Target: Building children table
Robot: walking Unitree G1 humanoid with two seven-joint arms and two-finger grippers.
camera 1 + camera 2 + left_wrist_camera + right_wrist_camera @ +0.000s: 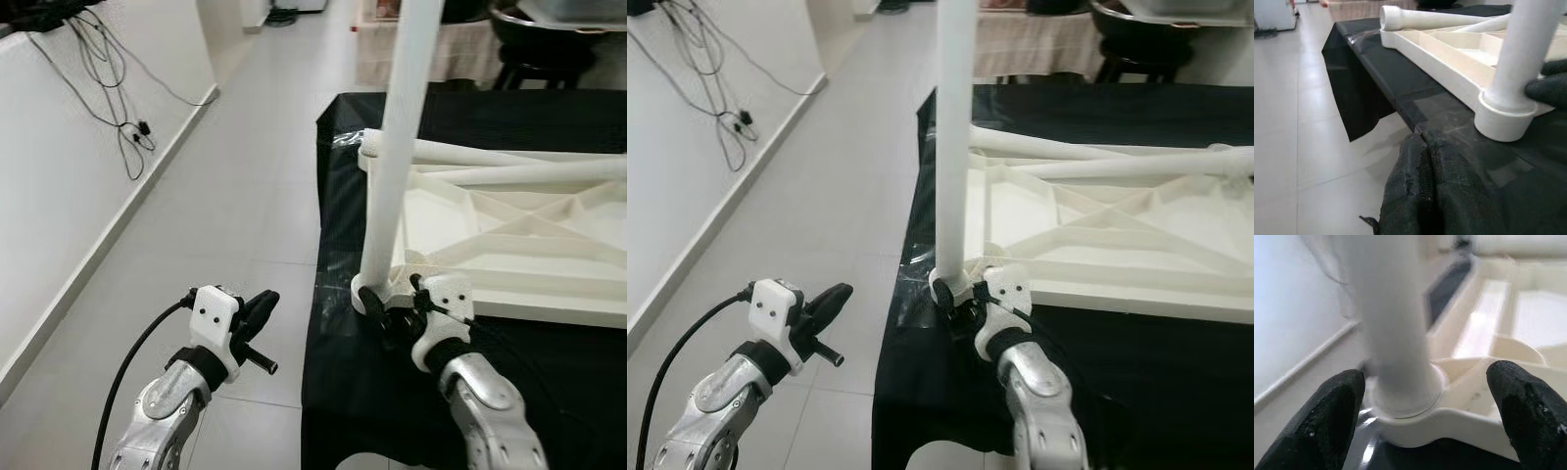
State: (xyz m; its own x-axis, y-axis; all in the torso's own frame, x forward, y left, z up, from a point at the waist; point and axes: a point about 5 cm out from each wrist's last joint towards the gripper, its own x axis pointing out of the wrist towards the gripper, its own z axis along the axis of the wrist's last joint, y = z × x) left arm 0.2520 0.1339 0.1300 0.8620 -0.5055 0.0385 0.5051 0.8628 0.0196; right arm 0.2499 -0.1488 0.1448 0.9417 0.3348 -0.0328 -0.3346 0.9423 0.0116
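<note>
Left eye view, leg-fitting step of a child's table assembly, read from the robot's left to its right. Left gripper hangs off the edge of the work surface above the pale glossy floor tiles; in the left wrist view its two black, fabric-textured fingers lie pressed together and carry nothing. Black plastic sheet, smooth and faintly reflective, drapes the work surface. Upright table leg, a plain white cylindrical tube of matte plastic, stands in the round corner socket of the inverted white tabletop, whose underside shows moulded triangular ribbing. Right gripper sits at the base of this leg, just at the socket collar; the right wrist view shows its fingers spread wide, one on either side of the tube, with no clear contact, so it grips nothing. Further legs lie flat across the ribbed underside. Judged stage: one leg seated, the others pending. The next move probably calls for closing on the tube or releasing it cleanly, keeping the leg vertical so that it does not lever out of the socket.
</note>
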